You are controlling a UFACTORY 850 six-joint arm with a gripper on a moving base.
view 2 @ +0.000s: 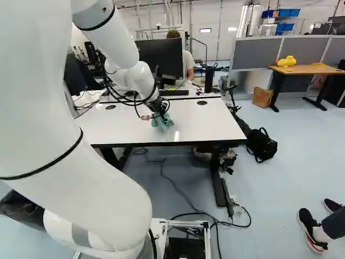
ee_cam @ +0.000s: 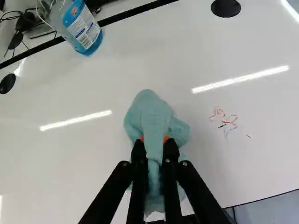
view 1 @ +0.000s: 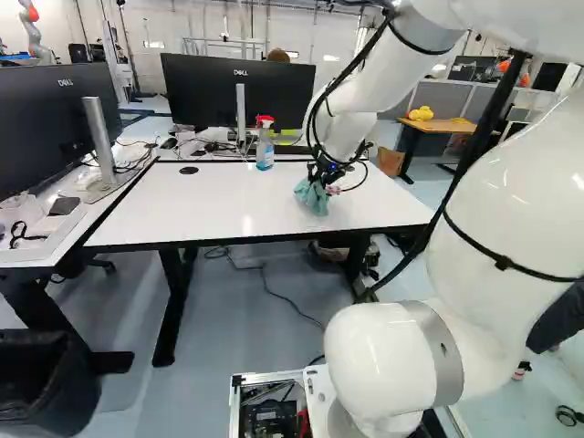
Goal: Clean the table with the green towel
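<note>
Towel: bunched, green, pinched at mid-cloth in the gripper, its lower folds draped over the white table.
Gripper: black fingers close together on the cloth, an orange pad pressing from either side, tips angled down at the tabletop.
Arm: white, looped with black cables, reaching out over the table from the base.
Marks: red loops with small black and blue strokes, drawn on the table near the towel but apart from it, on the side away from the bottle.
Bottle: clear spray type, red top, blue liquid, upright near the table's far edge.
Table: glossy, black-rimmed, streaked with reflected light; a black disc sits in its surface near the far edge.
Monitors: one stands behind the bottle, another at the left of the left base view.
Floor: cable snaking beneath the table; black bag beside it at the right of the right base view.
Background: yellow object on a wooden desk, cardboard box below.
</note>
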